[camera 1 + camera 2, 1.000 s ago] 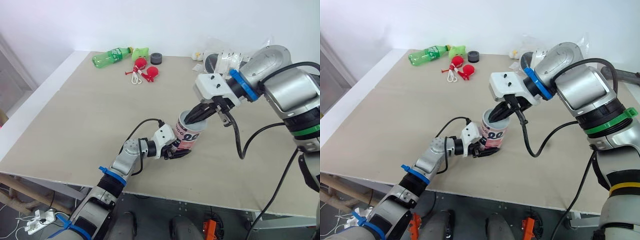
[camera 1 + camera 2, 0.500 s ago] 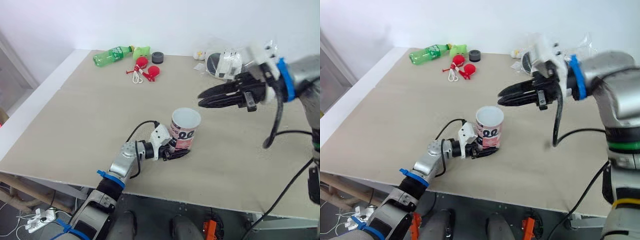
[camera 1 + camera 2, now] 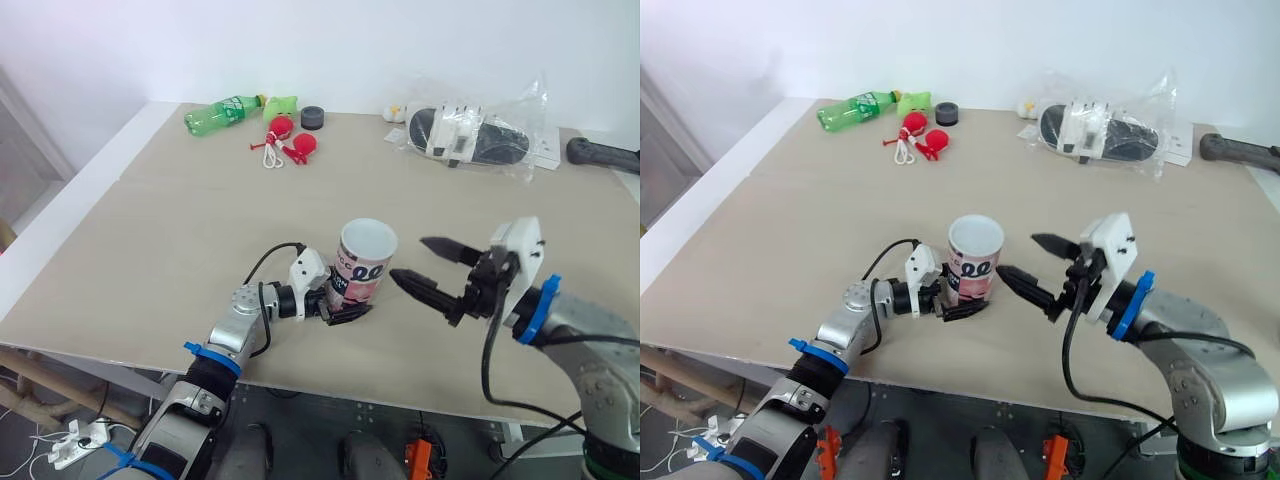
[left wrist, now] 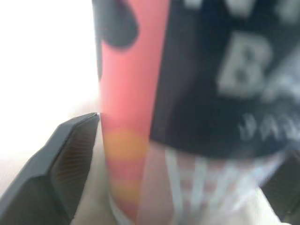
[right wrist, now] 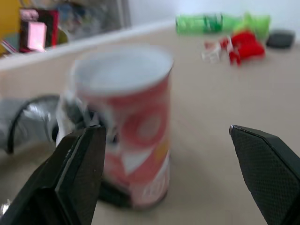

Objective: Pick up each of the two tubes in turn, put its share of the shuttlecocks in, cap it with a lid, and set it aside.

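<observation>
Left gripper (image 3: 340, 308) opening around base of tube (image 3: 362, 265), which stands upright on table (image 3: 180, 230), mouth open. Just right of tube, right gripper (image 3: 408, 259) has fingers spread wide, empty, tips pointing at tube, not touching. Far behind tube: red toys (image 3: 290, 140), black lid (image 3: 314, 116), green bottle (image 3: 222, 112); far behind-right of tube, clear plastic bag (image 3: 470, 135)

A pale beige tabletop (image 3: 170, 240) is stretching away around the left gripper (image 3: 345, 308), a white border (image 3: 70, 200) running along it well out to that gripper's left. Far beyond the gripper a plain white wall (image 3: 330, 40) is rising (soft, even light is falling there), and dark floor (image 3: 300, 415) is showing behind the gripper.
</observation>
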{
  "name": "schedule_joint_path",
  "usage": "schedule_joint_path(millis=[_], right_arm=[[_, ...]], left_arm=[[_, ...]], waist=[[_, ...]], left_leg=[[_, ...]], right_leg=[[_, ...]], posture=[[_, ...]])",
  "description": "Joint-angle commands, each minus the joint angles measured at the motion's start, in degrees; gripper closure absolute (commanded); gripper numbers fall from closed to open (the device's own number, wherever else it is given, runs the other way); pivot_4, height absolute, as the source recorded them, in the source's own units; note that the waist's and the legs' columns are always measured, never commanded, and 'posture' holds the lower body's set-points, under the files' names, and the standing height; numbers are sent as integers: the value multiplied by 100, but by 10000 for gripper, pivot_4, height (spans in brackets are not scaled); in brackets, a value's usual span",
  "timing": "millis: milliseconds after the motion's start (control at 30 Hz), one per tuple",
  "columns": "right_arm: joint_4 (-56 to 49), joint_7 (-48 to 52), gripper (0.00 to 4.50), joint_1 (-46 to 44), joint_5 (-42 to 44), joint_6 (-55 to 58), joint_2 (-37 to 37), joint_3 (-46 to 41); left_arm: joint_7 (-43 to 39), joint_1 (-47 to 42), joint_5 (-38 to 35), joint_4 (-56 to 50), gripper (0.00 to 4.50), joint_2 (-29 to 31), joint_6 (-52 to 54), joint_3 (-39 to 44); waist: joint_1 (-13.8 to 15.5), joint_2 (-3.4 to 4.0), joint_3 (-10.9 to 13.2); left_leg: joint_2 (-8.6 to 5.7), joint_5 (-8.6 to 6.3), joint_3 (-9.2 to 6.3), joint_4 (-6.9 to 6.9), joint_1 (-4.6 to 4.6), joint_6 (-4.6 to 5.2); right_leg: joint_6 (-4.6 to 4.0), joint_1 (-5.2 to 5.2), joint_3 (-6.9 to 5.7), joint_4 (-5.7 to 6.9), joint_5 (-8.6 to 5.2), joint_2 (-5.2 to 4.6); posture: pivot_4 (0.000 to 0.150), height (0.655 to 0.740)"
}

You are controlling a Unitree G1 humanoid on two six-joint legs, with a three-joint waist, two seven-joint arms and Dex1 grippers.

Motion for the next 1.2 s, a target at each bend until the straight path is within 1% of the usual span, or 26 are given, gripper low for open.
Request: schedule_joint_path(millis=[33,100,267,400,467,533,700,867,1200], right_arm=[[-295,-103,0,408,-311,-555,91,304],[-140,-131,0,575,-508,-845,188,516],[402,-148,0,638,-991,-1515,503,1243],[931,-142,0,486,-1342,-2013,766,1750],[1276,-132,0,331,-1472,-2224,901,1934],[1535,-129,0,213,-1544,-2395,1004,2036],[1986,-105,0,-64,-1655,-2665,1232,2252],[2488,36,0,-410,-1765,-2880,1446,2521],[3367,421,0,-1072,-1995,-3271,1579,2817]], left_arm=[[-222,189,-6,-48,206,339,112,72],[-318,263,-70,-150,206,504,155,140],[-550,552,-253,-511,206,932,191,343],[-728,954,-463,-980,206,1310,293,509],[-814,1240,-678,-1331,206,1574,463,702],[-877,1438,-943,-1571,206,1733,633,897],[-957,1836,-1250,-2116,206,2080,850,1149],[-858,2082,-1321,-2508,206,2191,977,1177],[-694,2097,-1317,-2702,206,2146,1088,1151]], waist=[[-35,0,-1],[-63,0,-2],[-91,-8,-6],[-92,-5,-8],[-99,-5,-8],[-109,-5,-8],[-73,-9,-6],[-72,-13,-3],[-66,-17,-1]], left_leg=[[6,1,0,-1,3,1],[13,1,0,-3,15,2],[46,2,1,-10,36,2],[75,2,-1,-18,41,2],[83,1,-1,-24,43,2],[88,1,1,-31,45,1],[88,1,0,-53,47,1],[86,2,1,-62,46,0],[87,2,1,-66,45,-1]], right_leg=[[-3,0,0,0,2,5],[-11,4,2,0,7,11],[-40,5,9,0,21,45],[-63,2,14,1,23,80],[-71,0,16,1,20,90],[-76,-2,18,1,18,93],[-85,-8,17,1,9,92],[-85,-12,17,0,5,88],[-88,-16,17,0,5,90]], posture=[[1500,7400],[1500,7400],[1500,7400],[1500,7400],[1500,7400],[1500,7400],[1500,7400],[1500,7400],[1500,7400]])
